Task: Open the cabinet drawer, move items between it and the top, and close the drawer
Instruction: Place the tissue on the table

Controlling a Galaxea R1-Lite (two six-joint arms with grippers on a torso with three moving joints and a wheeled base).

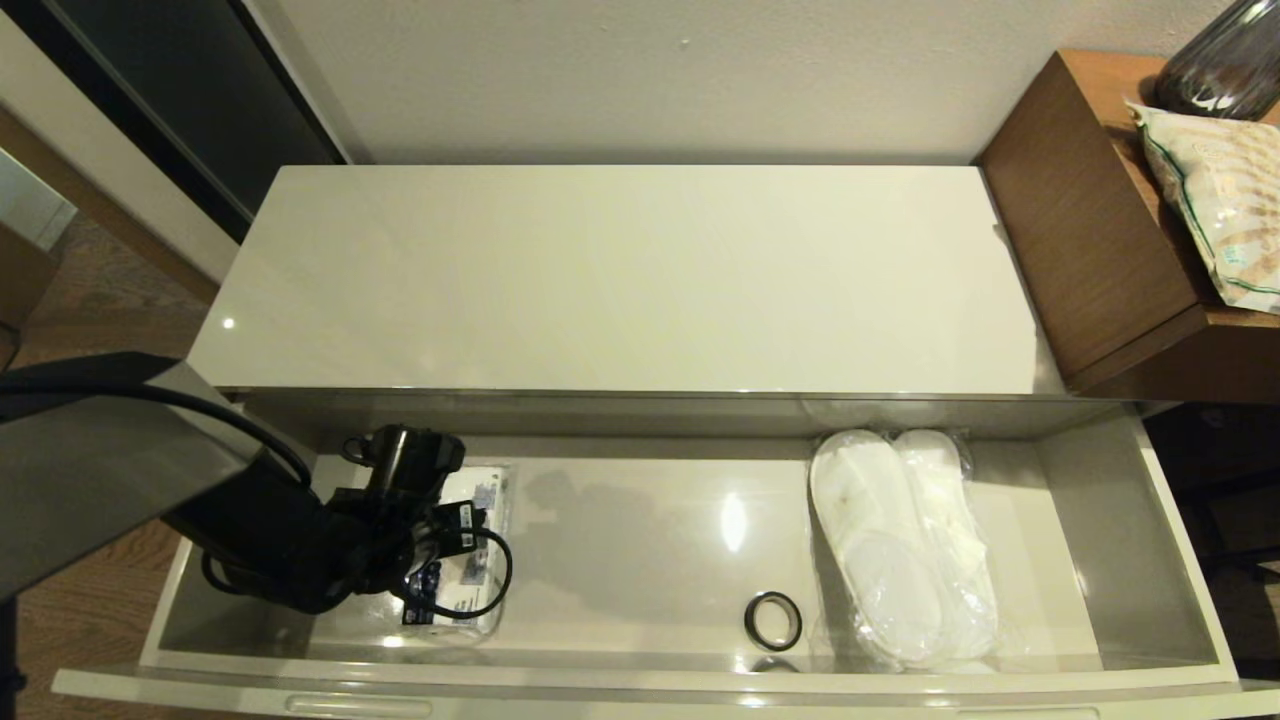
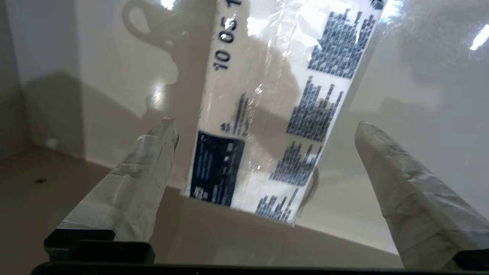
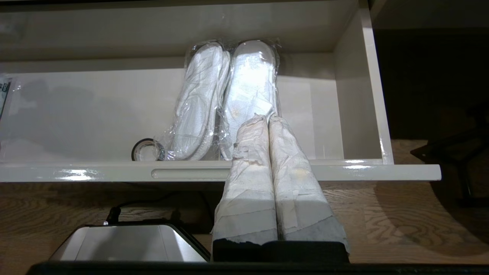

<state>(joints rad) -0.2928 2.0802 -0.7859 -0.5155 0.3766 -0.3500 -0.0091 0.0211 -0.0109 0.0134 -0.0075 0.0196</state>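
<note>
The cabinet drawer [image 1: 640, 560] stands pulled out, its front rim [image 3: 114, 172] showing a handle slot. The small white pack with blue print [image 1: 482, 497] lies flat at the drawer's left end. My left arm [image 1: 300, 540] reaches down into the drawer over it. The left gripper [image 2: 266, 123] is open, its fingers [image 2: 153, 152] apart on either side of the pack [image 2: 275, 95] and not touching it. The wrapped white slippers [image 1: 900, 545] lie at the drawer's right end. The right gripper [image 3: 265, 117] is shut and empty, low in front of the drawer near the slippers [image 3: 225, 95]. The cream top [image 1: 620, 280] is bare.
A small black ring [image 1: 772, 620] lies on the drawer floor just left of the slippers. A brown wooden box [image 1: 1080, 220] stands right of the cabinet, carrying a beige green-edged snack bag [image 1: 1220, 200] and a dark glass jar [image 1: 1225, 65]. A wall rises behind the top.
</note>
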